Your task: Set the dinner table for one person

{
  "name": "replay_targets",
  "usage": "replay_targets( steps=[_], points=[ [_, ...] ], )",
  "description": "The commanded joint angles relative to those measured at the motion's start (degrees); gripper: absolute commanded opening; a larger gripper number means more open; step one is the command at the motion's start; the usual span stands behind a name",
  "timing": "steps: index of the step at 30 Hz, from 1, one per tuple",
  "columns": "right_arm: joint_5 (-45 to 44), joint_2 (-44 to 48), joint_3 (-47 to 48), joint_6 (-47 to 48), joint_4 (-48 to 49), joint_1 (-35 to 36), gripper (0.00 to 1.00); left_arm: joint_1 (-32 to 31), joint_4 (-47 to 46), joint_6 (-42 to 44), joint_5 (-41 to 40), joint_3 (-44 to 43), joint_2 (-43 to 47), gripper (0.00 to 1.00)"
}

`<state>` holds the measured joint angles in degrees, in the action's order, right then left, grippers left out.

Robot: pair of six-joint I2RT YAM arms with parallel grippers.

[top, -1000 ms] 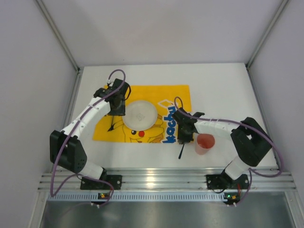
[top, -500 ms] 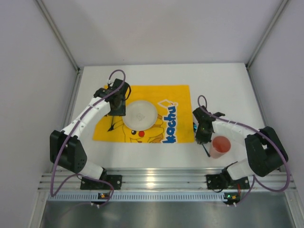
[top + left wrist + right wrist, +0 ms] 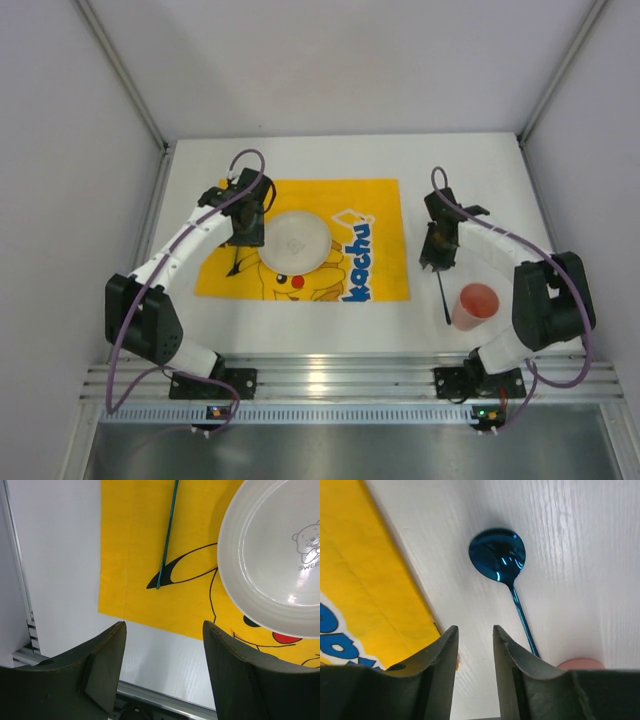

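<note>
Where the table (image 3: 470, 170) lies: it fills the whole work area under both arms, white and flat, with the ribbed rail (image 3: 330, 375) along its near edge.
Cloth (image 3: 300, 240): yellow, printed, flat on the left-centre of the table.
Plate (image 3: 293, 240): white, round, resting on the middle of the cloth.
Slim teal utensil (image 3: 167, 535): I see it lying on the cloth just left of the plate, apart from it; I cannot tell what kind it is.
Left gripper (image 3: 245, 222): it hangs over the far left part of the cloth, beside the plate.
Left fingers (image 3: 107, 655): spread wide, with nothing between them; my wrist view shows only cloth and bare table in the gap.
Right gripper (image 3: 437, 255): it hangs over bare table just right of the cloth's right edge.
Right fingers (image 3: 440, 665): parted by a narrow gap and gripping nothing.
Spoon (image 3: 497, 555): blue and shiny, flat on the bare table right of the cloth, bowl toward the far side, handle running near toward the cup.
Cup (image 3: 475, 305): pink, upright on the table at near right, just beside the spoon's handle end; I cannot tell whether they touch.
</note>
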<state>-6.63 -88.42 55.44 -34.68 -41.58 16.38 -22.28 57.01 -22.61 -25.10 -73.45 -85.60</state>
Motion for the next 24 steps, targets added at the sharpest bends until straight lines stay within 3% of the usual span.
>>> replay_targets(
  steps=[1,5,10,18,24],
  points=[
    [-1.4,3.1,6.2,3.0,-2.7,0.2,0.36,-0.2,-0.6,-0.8,-0.6,1.0,2.5,0.68],
    [-7.8,2.4,11.4,4.8,-8.9,0.2,0.44,-0.2,-1.0,-1.0,-0.7,1.4,2.5,0.68],
    [-10.6,-1.7,11.2,6.9,-11.0,0.1,0.45,-0.2,-1.4,-1.0,-0.9,1.3,2.4,0.68],
    [-5.4,-7.7,5.9,8.2,-6.1,-2.3,0.51,-0.1,-1.0,-0.5,-1.4,1.5,2.6,0.69],
    [-2.1,-12.3,4.2,10.0,-2.8,-3.9,0.5,0.0,-0.9,-0.1,-2.1,1.2,2.2,0.69]
  ],
)
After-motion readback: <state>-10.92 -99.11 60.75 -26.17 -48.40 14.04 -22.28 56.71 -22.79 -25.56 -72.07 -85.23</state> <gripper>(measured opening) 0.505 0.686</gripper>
